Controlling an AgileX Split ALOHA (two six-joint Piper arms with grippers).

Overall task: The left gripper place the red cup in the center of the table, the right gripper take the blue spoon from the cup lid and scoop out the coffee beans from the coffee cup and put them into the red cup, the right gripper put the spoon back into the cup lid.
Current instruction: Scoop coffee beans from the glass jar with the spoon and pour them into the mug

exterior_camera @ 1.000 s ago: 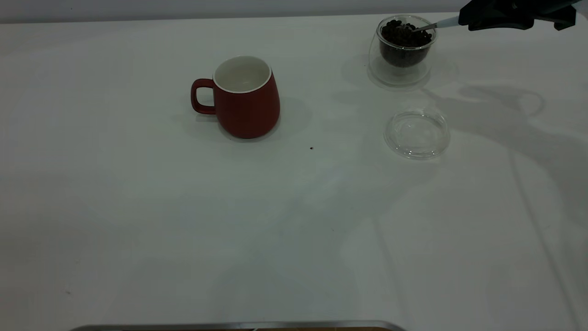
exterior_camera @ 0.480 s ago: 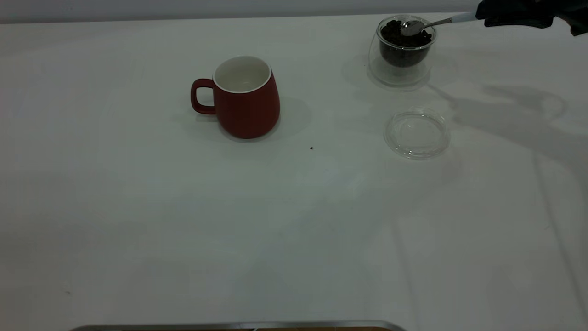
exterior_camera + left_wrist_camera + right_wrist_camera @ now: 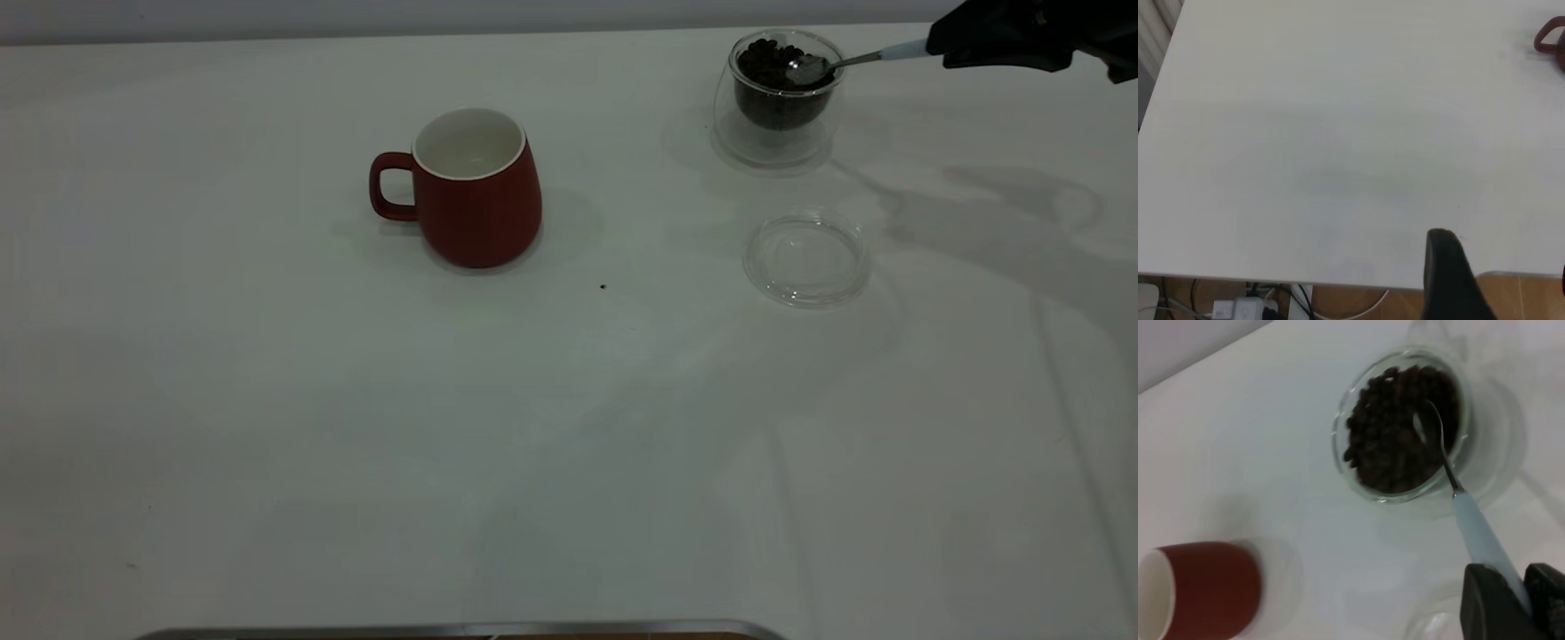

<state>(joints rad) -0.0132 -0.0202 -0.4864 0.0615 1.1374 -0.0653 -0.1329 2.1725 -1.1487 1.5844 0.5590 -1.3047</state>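
Observation:
The red cup stands upright near the table's middle with its handle to the left. It also shows in the right wrist view. The coffee cup stands at the back right, full of coffee beans. My right gripper is shut on the pale handle of the blue spoon. The spoon's metal bowl rests on the beans at the cup's right side, as the right wrist view also shows. The cup lid lies empty in front of the coffee cup. My left gripper is open and empty over the table's edge.
The white table is bare around the cups, apart from a tiny dark speck. A metal edge runs along the near side. Cables and a power strip lie below the table edge.
One second ago the spoon was dug into the beans. Half a second ago its bowl was raised at the rim. Now it is lowered onto the beans, and the right gripper has drawn back rightward.

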